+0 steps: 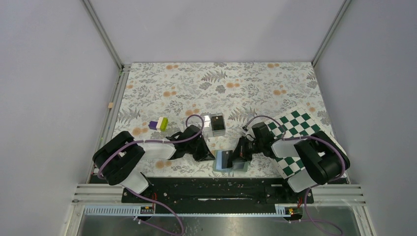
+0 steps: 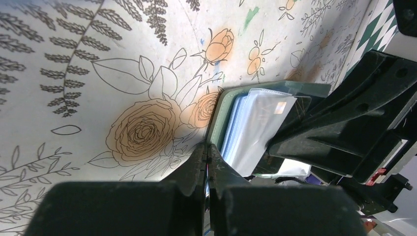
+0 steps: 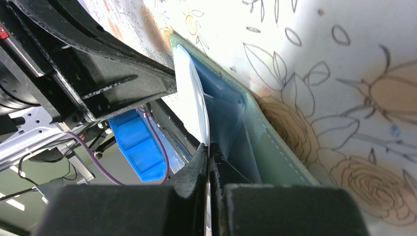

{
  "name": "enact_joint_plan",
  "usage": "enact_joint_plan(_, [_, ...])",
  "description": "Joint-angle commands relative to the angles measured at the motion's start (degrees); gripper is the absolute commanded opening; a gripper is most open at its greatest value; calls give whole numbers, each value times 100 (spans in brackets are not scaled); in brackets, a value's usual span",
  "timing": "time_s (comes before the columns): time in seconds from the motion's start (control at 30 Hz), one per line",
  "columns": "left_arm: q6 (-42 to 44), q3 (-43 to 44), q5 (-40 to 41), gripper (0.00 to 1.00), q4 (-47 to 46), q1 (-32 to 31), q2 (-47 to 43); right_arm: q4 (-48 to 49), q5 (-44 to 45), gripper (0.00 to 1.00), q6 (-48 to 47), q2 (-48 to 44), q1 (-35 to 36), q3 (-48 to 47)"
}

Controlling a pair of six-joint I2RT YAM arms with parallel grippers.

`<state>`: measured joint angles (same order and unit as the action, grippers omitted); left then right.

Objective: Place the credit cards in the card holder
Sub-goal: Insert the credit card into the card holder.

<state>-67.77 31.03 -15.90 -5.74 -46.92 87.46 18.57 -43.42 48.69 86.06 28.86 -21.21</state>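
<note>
At the near middle of the flowered tabletop (image 1: 221, 88), we see the left hand (image 2: 207, 156) with its fingers clamped together on the green edge of the open card holder (image 2: 219, 115), pinning it down. Against its pale blue pockets rests what looks like a dark credit card (image 2: 287, 109) with a pale mark. The right hand (image 3: 209, 150) is pressed closed there on something thin. We judge one card is going in. We cannot tell how many are already stowed.

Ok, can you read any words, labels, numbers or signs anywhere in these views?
No text can be read in any view.
The wallet has a small pale mark in its pocket, too blurred to read.
The board has squares only.
</note>
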Motion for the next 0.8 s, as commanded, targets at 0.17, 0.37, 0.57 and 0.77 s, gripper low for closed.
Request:
enact_joint_plan(0.17, [-127, -110, 63, 0, 40, -59, 12, 521, 105, 0, 37, 684, 29, -429])
enact_joint_plan(0.37, [-166, -155, 87, 0, 32, -78, -61, -336, 171, 14, -251, 465, 40, -544])
enact_joint_plan(0.57, [-137, -126, 52, 0, -7, -74, -2, -2132, 736, 41, -1096, -206, 41, -948])
enact_joint_plan(0.77, [-79, -45, -13, 0, -84, -101, 129, -2705, 894, 54, -1470, -260, 38, -1239])
